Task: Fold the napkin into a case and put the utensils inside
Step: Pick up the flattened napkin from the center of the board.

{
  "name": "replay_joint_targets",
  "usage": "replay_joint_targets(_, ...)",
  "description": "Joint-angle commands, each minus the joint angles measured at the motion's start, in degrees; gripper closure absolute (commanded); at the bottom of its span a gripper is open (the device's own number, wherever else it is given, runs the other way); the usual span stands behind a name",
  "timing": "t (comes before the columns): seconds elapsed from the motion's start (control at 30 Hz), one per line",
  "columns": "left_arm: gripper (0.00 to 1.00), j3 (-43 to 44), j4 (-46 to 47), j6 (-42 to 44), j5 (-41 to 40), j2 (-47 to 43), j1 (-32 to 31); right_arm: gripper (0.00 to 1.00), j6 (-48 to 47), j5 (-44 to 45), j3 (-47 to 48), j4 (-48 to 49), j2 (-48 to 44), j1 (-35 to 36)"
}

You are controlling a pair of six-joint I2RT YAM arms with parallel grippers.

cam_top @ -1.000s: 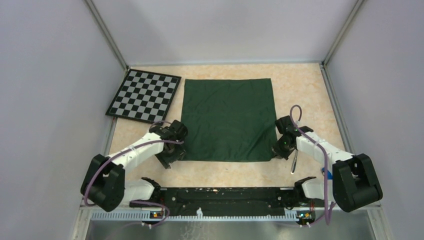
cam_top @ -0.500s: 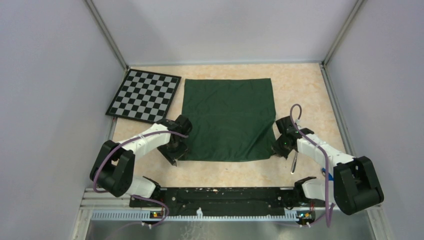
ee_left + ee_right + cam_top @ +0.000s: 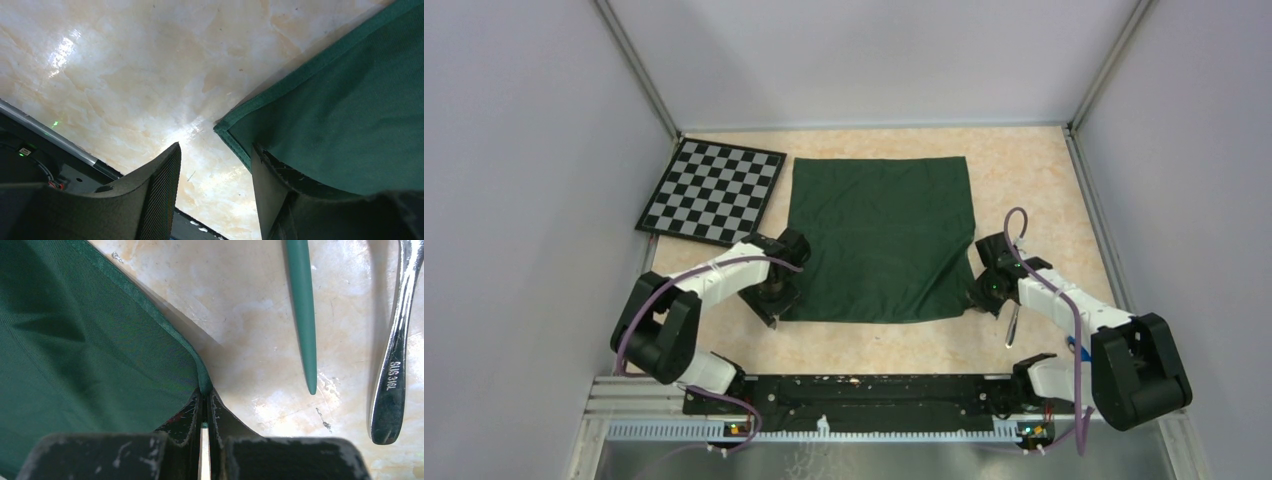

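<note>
The dark green napkin (image 3: pixel 879 235) lies flat and unfolded mid-table; no case is in view. My left gripper (image 3: pixel 772 303) sits low at its near-left corner. In the left wrist view that gripper (image 3: pixel 215 155) is open, with the napkin (image 3: pixel 350 100) corner just ahead of the gap and one finger over the cloth. My right gripper (image 3: pixel 977 297) is at the near-right corner. In the right wrist view it (image 3: pixel 204 390) is shut on the hem of the napkin (image 3: pixel 75 340). The utensils lie to its right: a silver handle (image 3: pixel 395 370) and a tapered teal handle (image 3: pixel 302 315). From above only a silver utensil (image 3: pixel 1012 325) shows.
A black-and-white checkered board (image 3: pixel 712 190) lies at the back left, close to the napkin's left edge. A small blue item (image 3: pixel 1079 347) peeks out by the right arm's base. Grey walls close in both sides and the back.
My left arm has swung in toward the napkin's near-left corner and its jaws have narrowed a little. The right arm and the napkin's near-right corner have moved slightly.
</note>
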Motion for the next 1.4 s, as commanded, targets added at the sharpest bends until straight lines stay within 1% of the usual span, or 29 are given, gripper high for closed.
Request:
replay_joint_targets(0.0, 0.42, 0.6, 1.9, 0.5, -2.6, 1.5, 0.4, 1.00, -0.7, 2.0, -2.4, 0.1, 1.0, 0.5)
replay_joint_targets(0.17, 0.41, -0.1, 4.0, 1.1, -2.6, 3.9, 0.5, 1.00, -0.9, 2.0, -2.8, -0.1, 0.8, 0.5)
replay_joint_targets(0.3, 0.40, -3.3, 8.2, 2.9, -2.3, 4.5, 1.0, 1.00, -0.9, 2.0, -3.4, 0.0, 0.2, 0.5)
replay_joint_targets(0.4, 0.43, -6.4, 10.8, 2.8, -2.2, 4.1, 1.3, 1.00, -1.1, 2.1, -3.5, -0.2, -0.1, 0.5)
replay_joint_targets(0.43, 0.47, -7.3, 11.8, 2.5, -2.0, 3.9, 1.3, 1.00, -1.1, 2.1, -3.5, -0.3, -0.2, 0.5)
replay_joint_targets(0.5, 0.51, -9.2, 14.1, 2.0, -1.3, 3.5, 1.5, 1.00, -1.0, 1.9, -3.5, -0.2, -0.3, 0.5)
replay_joint_targets(0.57, 0.59, -10.9, 16.2, 1.6, -0.4, 3.1, 1.9, 1.00, -1.0, 1.7, -3.5, 0.0, -0.4, 0.6)
replay_joint_targets(0.7, 0.66, -14.2, 21.4, 2.4, -1.2, 1.3, 2.8, 1.00, -0.8, 1.3, -3.4, -0.1, -0.4, 0.5)
replay_joint_targets(0.83, 0.76, -17.7, 25.7, 4.2, -1.1, -0.5, 5.1, 1.00, -0.7, 1.2, -3.3, -0.5, -0.8, 0.5)
replay_joint_targets(0.87, 0.81, -18.4, 26.8, 5.5, -0.8, -1.1, 5.7, 1.00, -0.7, 1.2, -3.3, -0.6, -1.0, 0.5)
replay_joint_targets(0.9, 0.90, -19.0, 27.6, 6.0, -0.6, -1.8, 6.2, 1.00, -0.7, 1.3, -3.5, -0.5, -1.1, 0.5)
replay_joint_targets(0.97, 0.97, -19.0, 27.9, 7.3, -0.7, -3.1, 6.9, 1.00, -0.6, 1.3, -3.7, -0.3, -1.4, 0.5)
replay_joint_targets(1.0, 0.99, -18.8, 27.9, 8.0, -0.8, -3.8, 7.1, 1.00, -0.6, 1.3, -3.8, -0.1, -1.4, 0.5)
replay_joint_targets(1.07, 1.00, -18.3, 27.9, 9.5, -0.6, -6.1, 7.3, 1.00, -1.8, 0.9, -4.1, 0.8, -1.7, 0.5)
replay_joint_targets(1.17, 1.00, -16.7, 26.9, 11.3, 0.1, -11.9, 7.6, 1.00, -5.2, 0.4, -4.2, 2.5, -3.5, 0.5)
replay_joint_targets(1.2, 1.00, -15.8, 26.2, 11.9, 0.5, -14.0, 7.7, 1.00, -7.8, -0.1, -4.2, 3.4, -4.9, 0.5)
replay_joint_targets(1.23, 1.00, -14.9, 25.7, 12.8, 1.2, -16.5, 7.7, 1.00, -9.0, -0.8, -4.2, 4.2, -6.4, 0.5)
replay_joint_targets(1.3, 1.00, -12.8, 25.4, 15.1, 3.3, -22.1, 7.8, 1.00, -14.3, -2.8, -3.6, 5.6, -10.9, 0.5)
replay_joint_targets(1.37, 1.00, -10.5, 25.7, 18.4, 6.3, -28.5, 7.8, 1.00, -19.1, -6.2, -1.9, 5.4, -17.4, 0.5)
